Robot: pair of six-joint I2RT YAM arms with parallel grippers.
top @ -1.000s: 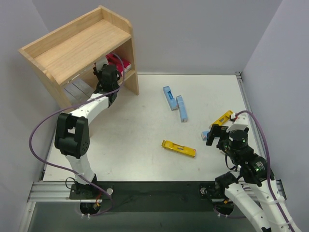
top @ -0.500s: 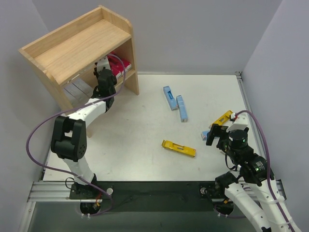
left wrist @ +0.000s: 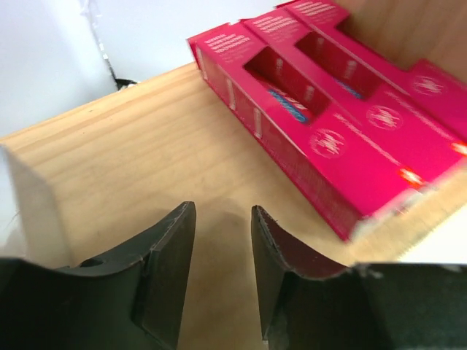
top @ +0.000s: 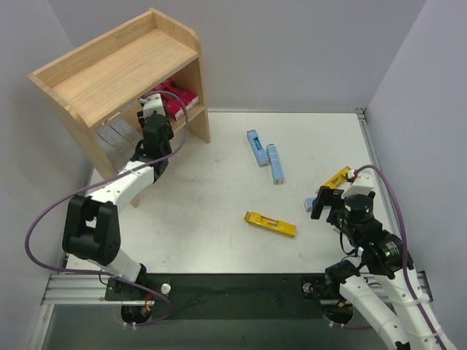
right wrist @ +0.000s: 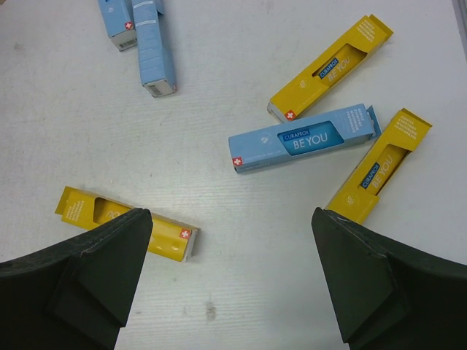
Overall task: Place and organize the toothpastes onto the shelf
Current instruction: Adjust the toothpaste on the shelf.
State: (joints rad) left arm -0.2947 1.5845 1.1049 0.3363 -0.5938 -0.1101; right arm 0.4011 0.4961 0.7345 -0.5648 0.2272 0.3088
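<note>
**Top external view.** A light wooden two-tier shelf (top: 109,80) is recorded at the far left corner of the white worktop (top: 204,197). On its lower tier, magenta-red toothpaste cartons (top: 175,100) are seen toward the right side panel and silver-grey cartons (top: 117,135) toward the left. The left gripper (top: 151,109) is located at that tier's front edge.

**Left wrist view.** The fingers are found narrowly apart, with nothing between them and bare wood below. Three magenta-red cartons are noted side by side, touching, just beyond.

**Right wrist view.** The right gripper (right wrist: 230,219) is spread wide and empty above the worktop. Three yellow cartons (right wrist: 332,65) and three light blue cartons (right wrist: 305,138) are counted loose there.

**Handling.** The cartons are judged light, of thin stiff card with smooth faces, and easily dented at the window cut-outs. A hold across the narrow width, near mid-length, is advised.
</note>
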